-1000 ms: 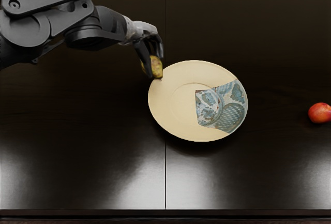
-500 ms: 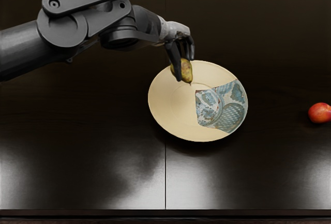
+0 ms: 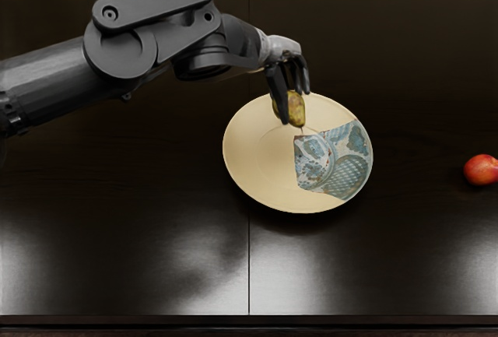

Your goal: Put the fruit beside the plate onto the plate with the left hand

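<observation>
A cream plate [image 3: 257, 166] with a blue patterned patch on its right half lies in the middle of the dark table. My left hand [image 3: 289, 92] reaches in from the left and hangs over the plate's upper part. Its dark fingers are shut on a small yellow-brown fruit [image 3: 295, 107], held just above the plate's surface near the patterned patch. I cannot tell whether the fruit touches the plate. The right arm does not show.
A red apple [image 3: 481, 170] sits on the table near the right edge, well apart from the plate. The dark table [image 3: 124, 236] runs wide to the front and left, with a seam down its middle.
My left hand has carried the fruit to the right, from the plate's left rim to over the plate's upper middle. The plate and the apple have stayed put.
</observation>
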